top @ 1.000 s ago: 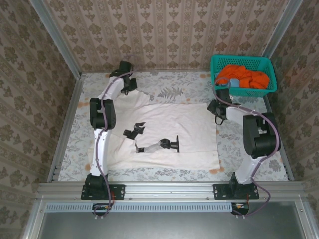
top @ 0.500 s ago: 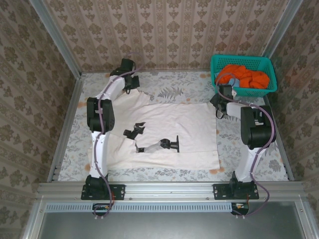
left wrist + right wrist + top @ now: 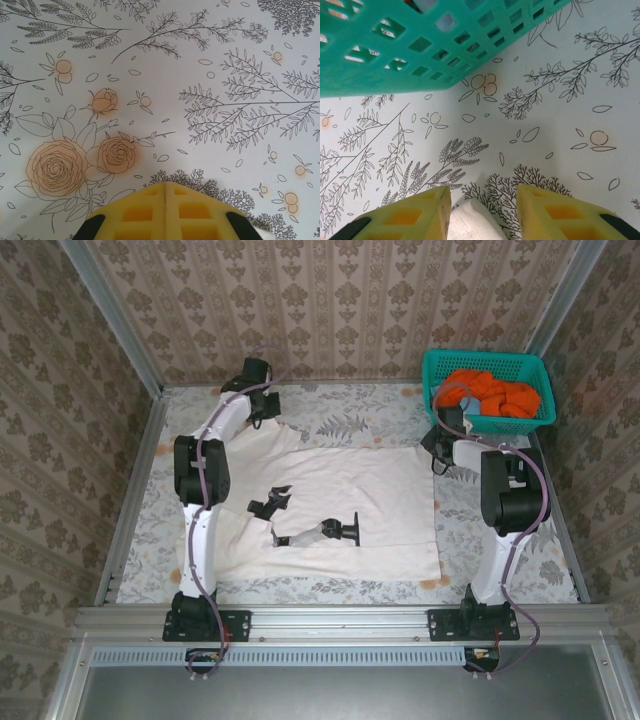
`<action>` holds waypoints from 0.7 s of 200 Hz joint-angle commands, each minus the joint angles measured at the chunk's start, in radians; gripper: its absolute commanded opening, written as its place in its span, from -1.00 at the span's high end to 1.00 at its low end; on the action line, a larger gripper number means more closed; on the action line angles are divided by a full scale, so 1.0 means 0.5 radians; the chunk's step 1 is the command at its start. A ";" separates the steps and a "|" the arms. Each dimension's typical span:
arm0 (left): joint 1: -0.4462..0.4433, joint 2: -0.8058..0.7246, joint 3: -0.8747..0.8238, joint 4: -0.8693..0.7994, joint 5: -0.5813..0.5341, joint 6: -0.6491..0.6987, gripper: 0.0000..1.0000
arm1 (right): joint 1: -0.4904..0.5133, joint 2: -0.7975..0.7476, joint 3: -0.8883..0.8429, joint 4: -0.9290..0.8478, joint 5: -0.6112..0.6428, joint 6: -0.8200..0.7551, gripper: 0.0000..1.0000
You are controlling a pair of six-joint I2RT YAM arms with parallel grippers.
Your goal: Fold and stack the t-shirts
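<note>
Cream t-shirt (image 3: 340,505): spread flat on the counter (image 3: 340,420), black marks facing up. Its far right corner (image 3: 470,220) lies between the right fingers (image 3: 436,452).
Orange t-shirts (image 3: 490,392): heaped in the teal basket (image 3: 436,365) at the far right of the counter.
Right fingers: partly open, straddling the cream corner with a gap on either side, and holding nothing yet.
Left fingers (image 3: 166,210): pressed shut over the bare floral counter, near the shirt's far left sleeve. We see no cloth between them.
Change: within the last second the right arm has drawn in over that corner and its fingers have narrowed. The shirt has not moved. We judge that the grasp for a first fold is just beginning.
Edges: the basket wall (image 3: 395,75) stands near the right fingers on their far side, so a lift there has little margin.
Open room: bare counter runs along the shirt's far and near hems, and we judge that a fold toward the near hem is unobstructed.
</note>
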 commanded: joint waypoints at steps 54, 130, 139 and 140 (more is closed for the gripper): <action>-0.014 -0.194 -0.145 0.087 0.106 0.092 1.00 | 0.003 0.030 -0.038 0.029 -0.129 0.070 0.08; -0.010 -0.234 -0.160 0.122 0.112 0.121 1.00 | 0.005 0.089 0.058 -0.078 -0.134 0.075 0.38; -0.011 -0.236 -0.161 0.127 0.112 0.126 1.00 | 0.004 0.096 0.070 -0.085 -0.134 0.078 0.41; -0.011 -0.236 -0.161 0.128 0.112 0.126 1.00 | 0.004 0.098 0.072 -0.087 -0.133 0.078 0.42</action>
